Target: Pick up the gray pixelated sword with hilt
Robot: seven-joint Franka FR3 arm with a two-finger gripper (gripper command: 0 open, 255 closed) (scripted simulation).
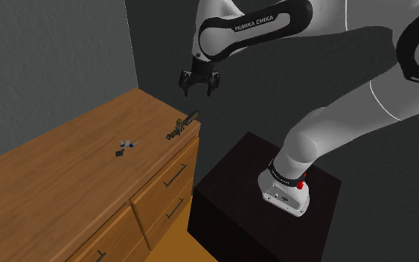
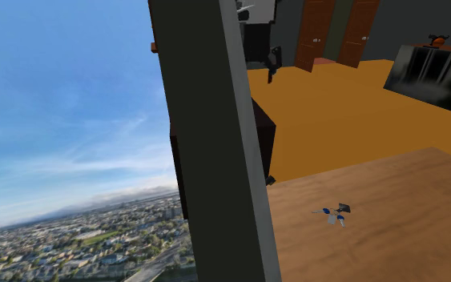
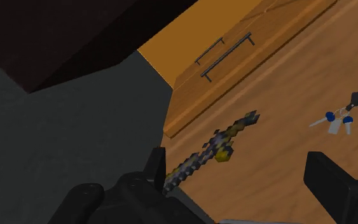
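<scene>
Wood-grained and brown, the dresser top (image 1: 66, 179) is taking up the near left of the shoulder view. Its front is facing right, showing shut drawers (image 1: 163, 186) with dark bar handles, so nothing inside them is showing. An orange-brown floor (image 1: 178, 249) is running below the drawers. To the right, the dark box stand (image 1: 230, 201) is carrying the white arm's base.

Farther along the top, a small bunch of keys (image 1: 126, 144) with blue heads and a dark tag is lying flat, well apart from the right edge. Beyond the keys and to their right, the gray pixelated sword (image 1: 183, 124) is lying flat near the dresser's far right corner. It is pointing slantwise, with its far end reaching the edge beside the stand. In the wrist view it is showing gray and dark blocks with yellow flecks around the hilt.

Above the sword and clear of it, the gripper (image 1: 200, 93) is hanging with its fingers (image 3: 333, 184) spread wide and grasping nothing. The wrist view is showing the sword lying on the wood between the two fingers, untouched.

Dark gray walls (image 1: 59, 52) are standing behind the dresser. In the second exterior view, a gray wall edge (image 2: 215, 136) is dividing blue sky and a city from the room. Brown doors (image 2: 316, 32) and a black cabinet (image 2: 432, 72) are standing at the far end.
</scene>
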